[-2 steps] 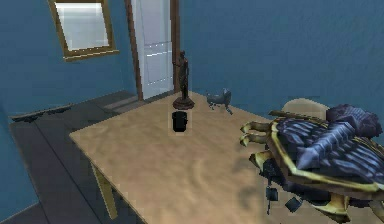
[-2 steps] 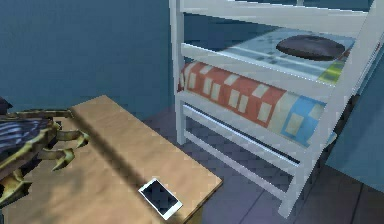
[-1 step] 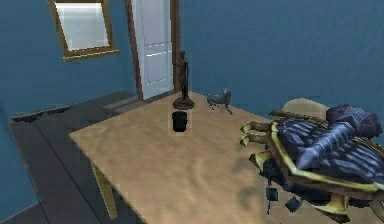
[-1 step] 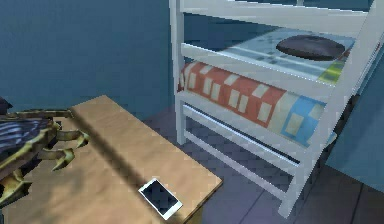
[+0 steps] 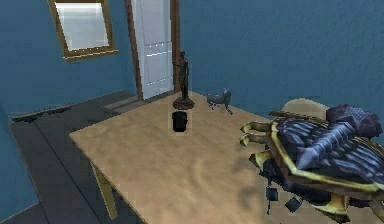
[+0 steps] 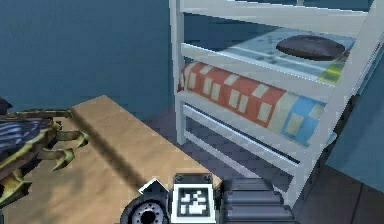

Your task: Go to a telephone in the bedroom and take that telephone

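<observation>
Pincer [image 6: 147, 212]: at the arm side view's bottom edge, near the table's edge; we cannot tell its state, nor whether it holds anything.
Table [image 5: 150, 160]: wooden, with a big blue-and-gold ornament [image 5: 320, 150] on its near end.
Telephone: we cannot tell which thing it is. A small black thing [image 5: 180, 121] stands mid-table, with a small grey thing [image 5: 220, 98] and a dark statuette [image 5: 183, 80] beyond.
Far: white door [image 5: 155, 45], window [image 5: 83, 25], bunk bed [image 6: 270, 90].
</observation>
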You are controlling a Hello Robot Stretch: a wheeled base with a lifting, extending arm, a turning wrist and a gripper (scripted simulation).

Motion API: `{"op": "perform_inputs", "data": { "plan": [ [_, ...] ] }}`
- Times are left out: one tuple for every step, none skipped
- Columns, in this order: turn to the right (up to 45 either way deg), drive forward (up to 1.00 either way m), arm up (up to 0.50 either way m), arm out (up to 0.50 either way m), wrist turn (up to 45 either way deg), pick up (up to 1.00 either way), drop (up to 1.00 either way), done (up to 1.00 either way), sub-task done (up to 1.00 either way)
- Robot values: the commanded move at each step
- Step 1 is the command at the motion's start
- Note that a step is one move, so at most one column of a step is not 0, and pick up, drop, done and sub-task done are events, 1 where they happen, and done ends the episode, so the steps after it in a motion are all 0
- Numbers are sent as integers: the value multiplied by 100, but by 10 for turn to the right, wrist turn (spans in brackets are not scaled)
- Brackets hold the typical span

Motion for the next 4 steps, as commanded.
{"op": "perform_inputs", "data": {
  "plan": [
    [0, 0, 0, 6, 0, 0, 0, 0, 0],
    [0, 0, 0, 0, 450, 0, 0, 0, 0],
    [0, 0, 0, 0, 450, 0, 0, 0, 0],
    [0, 0, 0, 0, 450, 0, 0, 0, 0]
  ]
}}
